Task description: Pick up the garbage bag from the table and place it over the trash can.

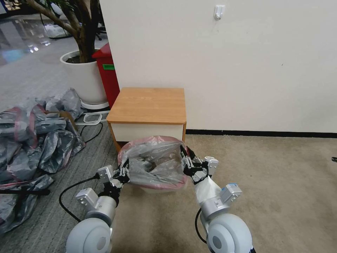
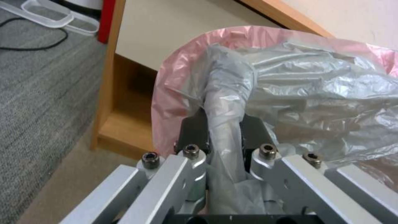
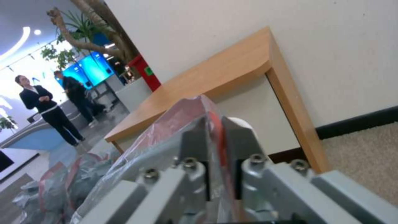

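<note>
Head feed is evenly lit from overhead, soft shadows only, slight bowing at the edges. Shiny floor (image 1: pixel 24 38) far left throws glare. Left wrist feed: sheen on the garbage bag (image 2: pixel 298 90), near hand hardware soft. Right wrist feed is blurry overall, and the bright screens (image 3: pixel 89 68) and ceiling lights blow out that corner. Worktop (image 3: pixel 215 77) reads clean.

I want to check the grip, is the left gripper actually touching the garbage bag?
Touching. In the left wrist view the left gripper has its fingers shut on a bunched fold of the garbage bag that runs between them.
</note>
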